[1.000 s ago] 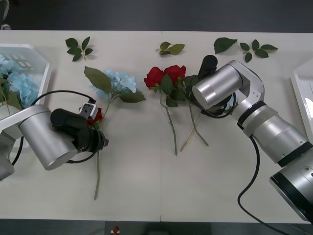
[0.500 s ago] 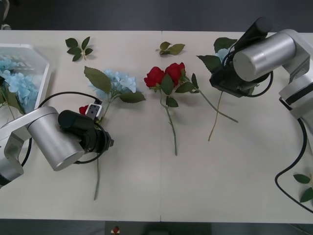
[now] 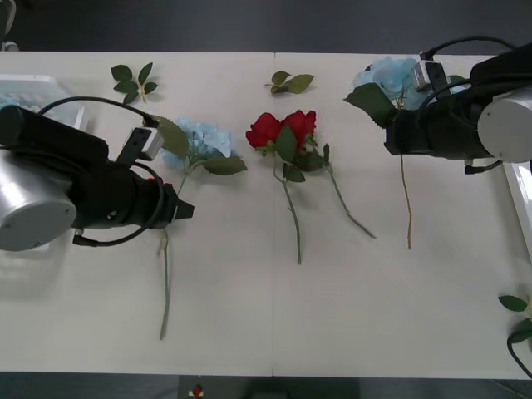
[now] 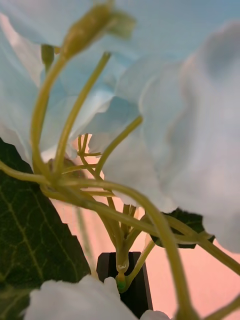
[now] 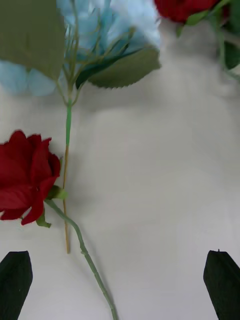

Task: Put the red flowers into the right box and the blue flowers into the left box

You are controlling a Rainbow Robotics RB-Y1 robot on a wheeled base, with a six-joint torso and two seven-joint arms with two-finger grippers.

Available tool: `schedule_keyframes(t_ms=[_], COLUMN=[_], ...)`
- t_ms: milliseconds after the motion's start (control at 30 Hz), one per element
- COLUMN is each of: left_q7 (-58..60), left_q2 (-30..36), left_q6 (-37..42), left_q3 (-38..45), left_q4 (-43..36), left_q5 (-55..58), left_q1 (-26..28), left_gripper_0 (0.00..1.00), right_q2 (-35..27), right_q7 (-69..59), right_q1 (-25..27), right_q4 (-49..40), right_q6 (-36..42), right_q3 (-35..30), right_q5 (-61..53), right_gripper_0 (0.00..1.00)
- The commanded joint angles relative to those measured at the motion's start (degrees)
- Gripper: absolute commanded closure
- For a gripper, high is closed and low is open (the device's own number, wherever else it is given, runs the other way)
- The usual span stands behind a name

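Hydrangea head (image 3: 397, 76) hangs lifted at the table's right rear, its stem pinched in the right gripper (image 3: 397, 133), near the right box (image 3: 522, 162). Left gripper (image 5: 120, 280), fingers spread, hovers over a red rose (image 5: 25, 182) beside another blue head (image 3: 204, 140). Two roses (image 3: 283, 129) lie mid-table. Blue flowers already fill the left box (image 3: 33, 83); judged roughly half done.

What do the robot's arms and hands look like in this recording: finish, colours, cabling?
Both arms have thick silver-grey cylindrical links that turn matte black toward the wrist. Black cables loop loosely outside each forearm, and a small white-and-black box sits on each wrist. The left hand has black, blunt-tipped fingers. The right hand ends in the same black housing; two black fingers, shut together, show in its wrist view.
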Motion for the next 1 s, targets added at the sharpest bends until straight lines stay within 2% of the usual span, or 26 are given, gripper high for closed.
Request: schedule_keyframes(t_ms=[33, 200, 400, 500, 567, 600, 667, 767, 833, 1000], left_q7=[-10.8, -21.9, -40.9, -51.9, -65.5, -69.2, -82.5, -93.3, -97.3, -97.3], left_q2=[1.1, 1.0, 0.5, -0.8, -1.9, -2.0, -3.0, -3.9, -4.0, -4.7], left_q6=[-3.6, -10.4, -21.6, -23.3, -23.2, -23.0, -20.1, -15.5, -12.4, -7.6], left_q3=[7.3, 9.9, 9.9, 10.0, 9.9, 9.9, 9.8, 8.8, 7.2, 4.4], left_q4=[-1.2, 1.2, 6.2, 11.1, 16.0, 17.2, 22.1, 26.7, 29.6, 33.1], left_q5=[7.1, 14.7, 26.1, 39.8, 51.6, 54.1, 64.1, 72.7, 78.2, 85.2], left_q1=[2.4, 4.3, 6.4, 6.6, 6.7, 6.8, 7.1, 7.1, 7.1, 7.2], left_gripper_0=[0.0, 0.0, 0.0, 0.0, 0.0, 0.0, 0.0, 0.0, 0.0, 0.0], right_q2=[-0.8, -0.8, -0.6, -0.5, -0.4, -0.3, 0.2, 1.4, 2.7, 5.5], right_q7=[7.1, 13.7, 19.8, 23.8, 26.7, 27.3, 29.9, 32.6, 35.3, 39.2], right_q1=[3.2, 7.4, 11.3, 12.7, 13.7, 13.9, 15.0, 16.5, 17.9, 19.9], right_q4=[-5.7, -9.6, -13.8, -14.8, -16.0, -16.4, -18.2, -19.8, -21.1, -23.4], right_q6=[-1.1, -1.0, -1.0, -0.9, 0.3, 0.7, 1.9, 2.1, 2.1, 2.1], right_q3=[-3.4, -7.4, -11.7, -14.1, -16.1, -16.6, -18.6, -20.7, -22.1, -23.3], right_q5=[-3.8, -9.9, -18.8, -25.7, -30.2, -31.1, -34.7, -39.6, -43.3, -48.3], right_gripper_0=[1.0, 1.0, 1.0, 1.0, 1.0, 1.0, 1.0, 1.0, 1.0, 1.0])
